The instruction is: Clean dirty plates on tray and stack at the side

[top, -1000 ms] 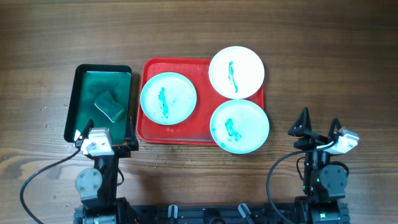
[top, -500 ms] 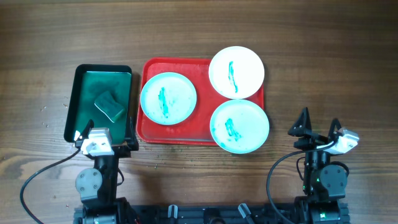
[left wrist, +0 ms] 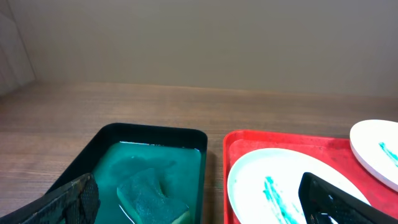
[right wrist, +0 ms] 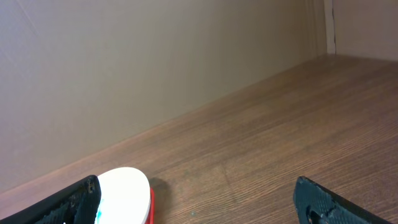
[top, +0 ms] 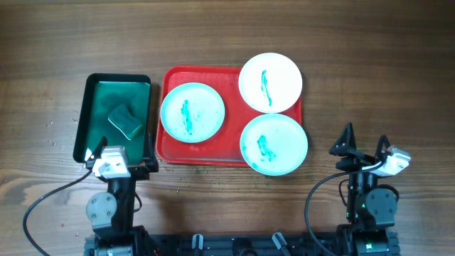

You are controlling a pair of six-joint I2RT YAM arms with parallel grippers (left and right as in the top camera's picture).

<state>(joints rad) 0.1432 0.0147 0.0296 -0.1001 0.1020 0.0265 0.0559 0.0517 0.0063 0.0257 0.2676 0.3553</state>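
Three white plates with teal smears rest on the red tray: one at the left, one at the back right overhanging the rim, one at the front right overhanging the rim. My left gripper is open and empty at the near left, over the near end of the green tray. In the left wrist view the left plate and the red tray show between the fingers. My right gripper is open and empty, right of the red tray. The right wrist view shows one plate by its fingers.
A dark green tray holding teal water and a green sponge stands left of the red tray; it also shows in the left wrist view with the sponge. Bare wooden table lies to the right.
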